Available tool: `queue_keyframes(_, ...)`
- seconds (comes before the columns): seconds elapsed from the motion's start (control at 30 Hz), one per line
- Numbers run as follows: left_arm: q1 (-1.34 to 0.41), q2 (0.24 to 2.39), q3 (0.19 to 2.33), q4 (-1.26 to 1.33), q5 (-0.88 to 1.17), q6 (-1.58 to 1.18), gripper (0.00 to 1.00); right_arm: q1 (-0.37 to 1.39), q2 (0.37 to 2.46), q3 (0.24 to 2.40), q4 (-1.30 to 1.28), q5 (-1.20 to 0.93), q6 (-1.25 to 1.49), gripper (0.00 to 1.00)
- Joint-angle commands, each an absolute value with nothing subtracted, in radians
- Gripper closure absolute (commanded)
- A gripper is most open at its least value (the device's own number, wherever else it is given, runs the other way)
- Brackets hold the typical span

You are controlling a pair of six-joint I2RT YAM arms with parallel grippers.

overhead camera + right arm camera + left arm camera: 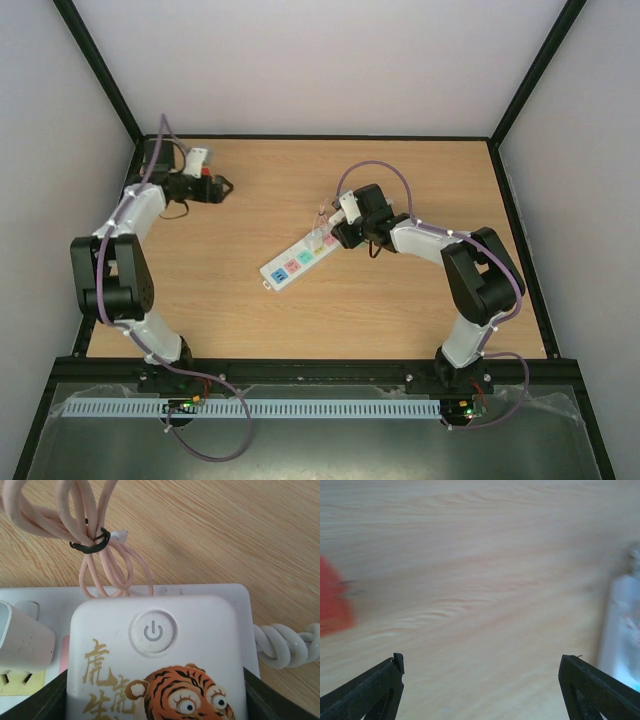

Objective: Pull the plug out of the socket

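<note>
Mid-table, socket (300, 258) lying diagonal, long axis near-left to far-right, right gripper (155, 677) pinching its button end, plug (25, 640) seated beside, left gripper (480, 665) spread, well apart.

Top camera down on whole table (400, 300), left wrist low over it, right wrist close on socket (298, 260)

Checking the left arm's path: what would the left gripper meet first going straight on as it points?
Probably bare table: the open left gripper faces plain wood. The socket sits off to the right of its line; blur makes depth unsure.
</note>
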State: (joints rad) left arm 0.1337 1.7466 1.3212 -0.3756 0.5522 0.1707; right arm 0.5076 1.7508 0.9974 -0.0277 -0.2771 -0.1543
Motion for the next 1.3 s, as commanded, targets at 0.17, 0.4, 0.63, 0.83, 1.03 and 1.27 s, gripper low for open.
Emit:
queue_keyframes(0.17,-0.131,1.488,1.044,-0.272,0.549,0.265,0.17,0.497,1.771,0.982,-0.083,-0.24,-0.155,0.7)
queue_keyframes(0.4,-0.328,1.473,0.957,-0.222,0.484,0.258,0.24,0.496,1.771,0.98,-0.084,-0.238,-0.156,0.7)
queue_keyframes(0.63,-0.472,1.487,0.93,-0.19,0.41,0.268,0.32,0.497,1.773,0.979,-0.086,-0.239,-0.155,0.7)
queue_keyframes(0.83,-0.541,1.522,0.928,-0.166,0.359,0.262,0.34,0.497,1.774,0.98,-0.086,-0.239,-0.155,0.7)
queue_keyframes(1.03,-0.589,1.585,0.934,-0.135,0.319,0.264,0.38,0.497,1.773,0.98,-0.088,-0.239,-0.155,0.7)
queue_keyframes(1.27,-0.603,1.635,0.949,-0.089,0.332,0.225,0.42,0.497,1.77,0.976,-0.088,-0.238,-0.157,0.7)
